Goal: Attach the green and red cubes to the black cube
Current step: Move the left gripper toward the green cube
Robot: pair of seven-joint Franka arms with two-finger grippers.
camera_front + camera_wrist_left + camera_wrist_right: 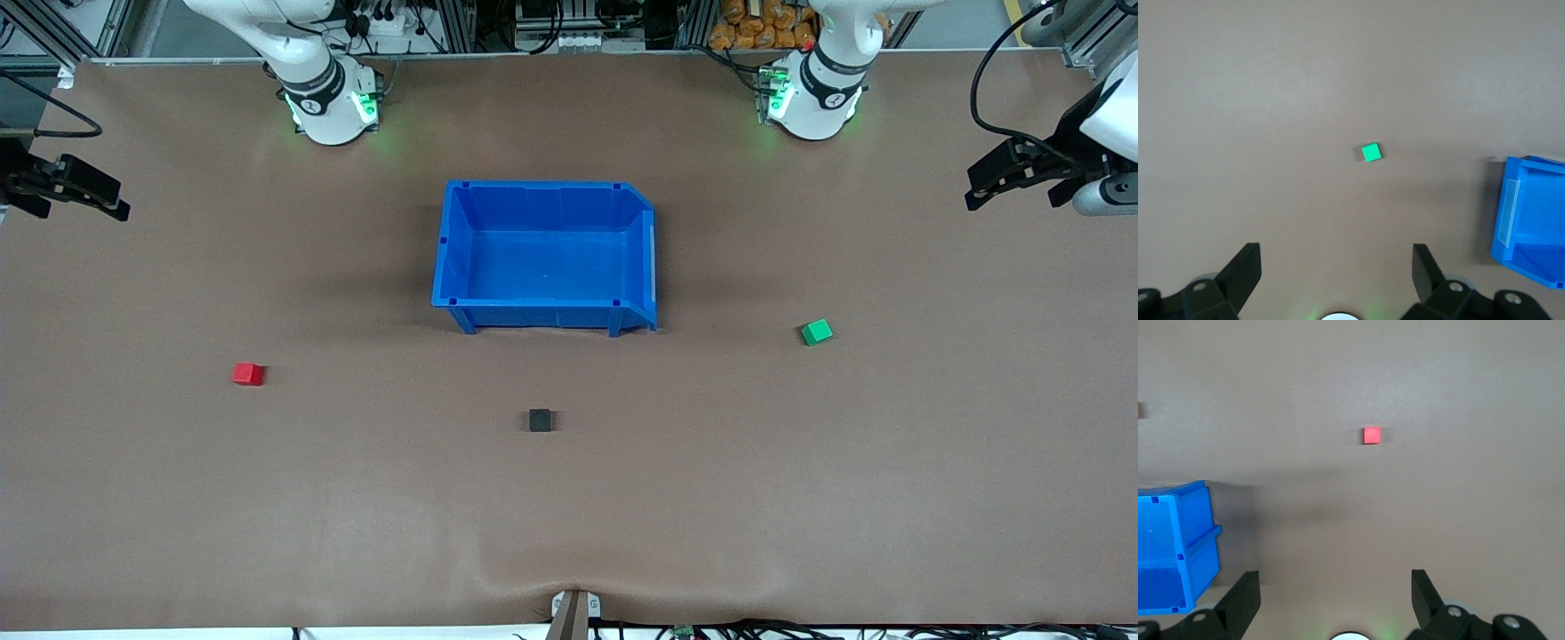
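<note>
Brown matting covered the table (178,498) you were working at, smooth apart from a slight ripple along the edge nearest the front camera. At its middle stood the blue bin (462,267), hard glossy plastic, rectangular with one cut-away corner and short feet, nothing inside it.

Your three task pieces lay well apart from each other, all nearer the front camera than the bin. The black cube (540,420) was matte and sat just nearer than the bin's front wall, roughly in line with its middle. The red cube (248,373) lay toward the right arm's end, and the green cube (816,332), turned slightly askew, lay toward the left arm's end. Nothing stood between any cube and the black one; only open mat separated them.

Your left gripper (1337,267) hung high over the mat at its own end of the table, fingers spread wide and holding nothing, with the green cube on the mat below. Your right gripper (1335,588) waited likewise over its own end, fingers released, the red cube below.
</note>
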